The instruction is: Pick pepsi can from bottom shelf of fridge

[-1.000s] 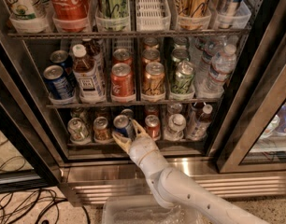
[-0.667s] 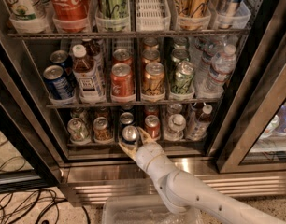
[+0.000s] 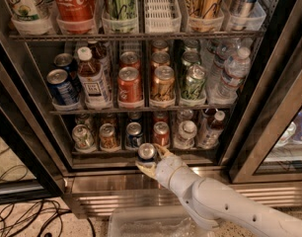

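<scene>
pepsi can [image 3: 146, 151] drawn out past bottom shelf [image 3: 101, 153] front | claw [image 3: 150, 158] pinching it | other cans [image 3: 108, 136] line the shelf

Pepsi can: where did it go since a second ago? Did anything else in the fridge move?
The gripper, shut on the pepsi can, has drawn it out of the bottom shelf towards the camera, so it now sits in front of the shelf's steel edge. The next blue can behind it slid forward to the shelf's front; the other drinks in the fridge stayed where they were.
</scene>
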Controlling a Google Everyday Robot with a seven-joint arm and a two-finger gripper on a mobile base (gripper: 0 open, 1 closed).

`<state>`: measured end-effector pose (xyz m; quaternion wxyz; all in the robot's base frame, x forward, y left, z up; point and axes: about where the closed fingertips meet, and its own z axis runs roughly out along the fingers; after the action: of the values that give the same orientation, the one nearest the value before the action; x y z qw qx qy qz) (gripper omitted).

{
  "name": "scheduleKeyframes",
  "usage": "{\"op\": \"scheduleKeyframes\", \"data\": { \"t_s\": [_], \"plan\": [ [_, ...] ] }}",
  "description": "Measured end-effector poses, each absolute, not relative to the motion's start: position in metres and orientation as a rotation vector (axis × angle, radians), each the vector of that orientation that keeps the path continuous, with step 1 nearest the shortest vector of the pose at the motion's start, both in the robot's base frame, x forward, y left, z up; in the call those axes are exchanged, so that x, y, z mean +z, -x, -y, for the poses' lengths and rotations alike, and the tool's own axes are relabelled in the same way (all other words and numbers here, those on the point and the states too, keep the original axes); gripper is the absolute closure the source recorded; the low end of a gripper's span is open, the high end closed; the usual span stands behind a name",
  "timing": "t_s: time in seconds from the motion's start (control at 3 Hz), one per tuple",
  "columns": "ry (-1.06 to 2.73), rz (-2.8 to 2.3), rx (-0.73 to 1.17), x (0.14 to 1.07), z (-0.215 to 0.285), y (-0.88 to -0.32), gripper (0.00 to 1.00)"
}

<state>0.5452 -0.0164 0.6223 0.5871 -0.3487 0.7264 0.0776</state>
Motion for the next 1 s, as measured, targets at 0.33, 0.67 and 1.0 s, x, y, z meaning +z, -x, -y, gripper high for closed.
{"op": "scheduleKeyframes", "data": {
  "t_s": [0.33,0.67,1.0],
  "plan": [
    [0.915,-1.667,0.237,0.633,0.011,-0.53,1.0],
    [0.938,-1.654,0.266,0.634,0.004,-0.525,1.0],
    [0.972,-1.663,0.282,0.633,-0.003,-0.524,1.0]
  ]
}}
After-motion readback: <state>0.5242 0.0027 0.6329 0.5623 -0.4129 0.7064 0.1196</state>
